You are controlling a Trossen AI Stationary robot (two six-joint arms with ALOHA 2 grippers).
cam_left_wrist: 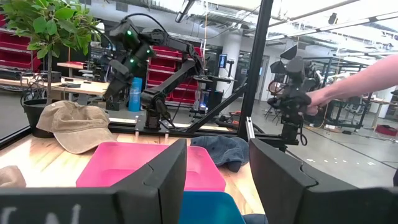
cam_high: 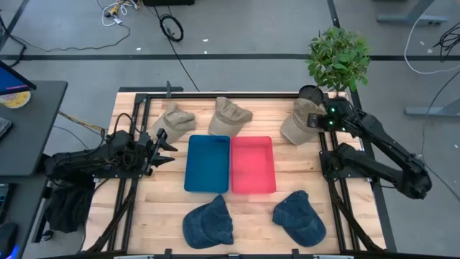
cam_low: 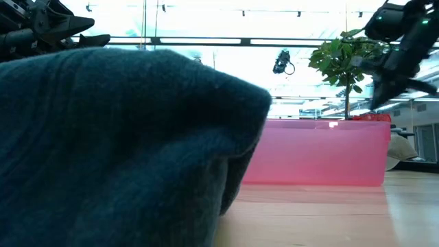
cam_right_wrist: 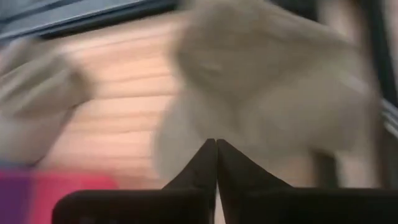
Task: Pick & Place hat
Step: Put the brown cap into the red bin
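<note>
The left gripper (cam_high: 167,146) waits at the table's left side, fingers spread, holding nothing. Tan hats line the back; the right-hand tan hat (cam_high: 298,122) lies beside the pink tray (cam_high: 252,165). Above it, the right gripper (cam_high: 314,120) hovers, fingers pressed together.

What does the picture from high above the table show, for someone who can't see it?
Two dark robot arms reach over a wooden table holding a blue plastic tray, a pink plastic tray, three tan fabric caps and two blue denim caps. The right arm's shut fingers hover over one tan cap.
</note>
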